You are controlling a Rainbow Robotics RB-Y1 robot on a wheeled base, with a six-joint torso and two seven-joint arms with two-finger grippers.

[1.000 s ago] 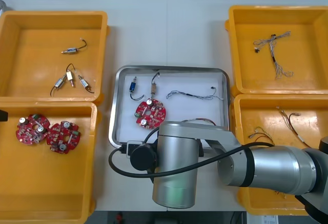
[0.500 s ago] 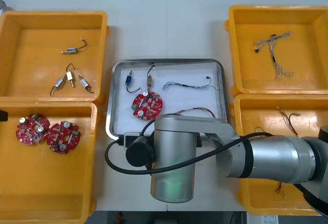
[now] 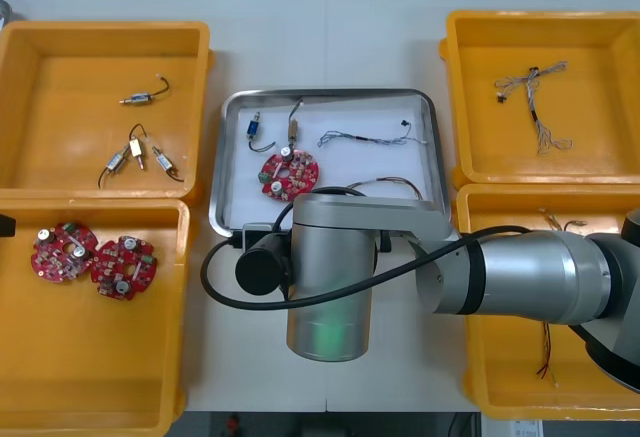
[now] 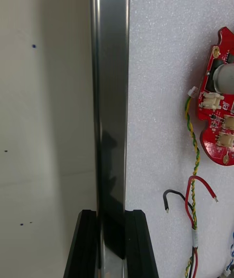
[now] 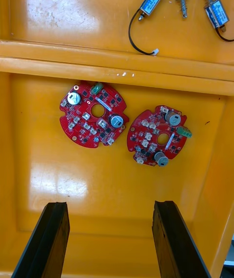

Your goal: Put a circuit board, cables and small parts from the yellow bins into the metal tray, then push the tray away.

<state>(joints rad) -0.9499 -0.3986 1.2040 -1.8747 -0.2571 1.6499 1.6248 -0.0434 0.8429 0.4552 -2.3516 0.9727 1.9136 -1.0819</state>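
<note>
Light table, yellow bins along side edges; metal tray mid-table, holding circuit board, cables, small metal parts; right gripper pinches tray's near rim, narrow; tray lies beyond it toward table's far edge; left gripper wide over near-left bin.

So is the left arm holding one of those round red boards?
No, the left gripper hangs open over the yellow bin, its fingers apart, and both circuit boards lie loose on the bin floor.

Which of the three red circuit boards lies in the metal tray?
The lone circuit board on the metal tray's white liner; the other two boards lie in the near-left yellow bin.
</note>
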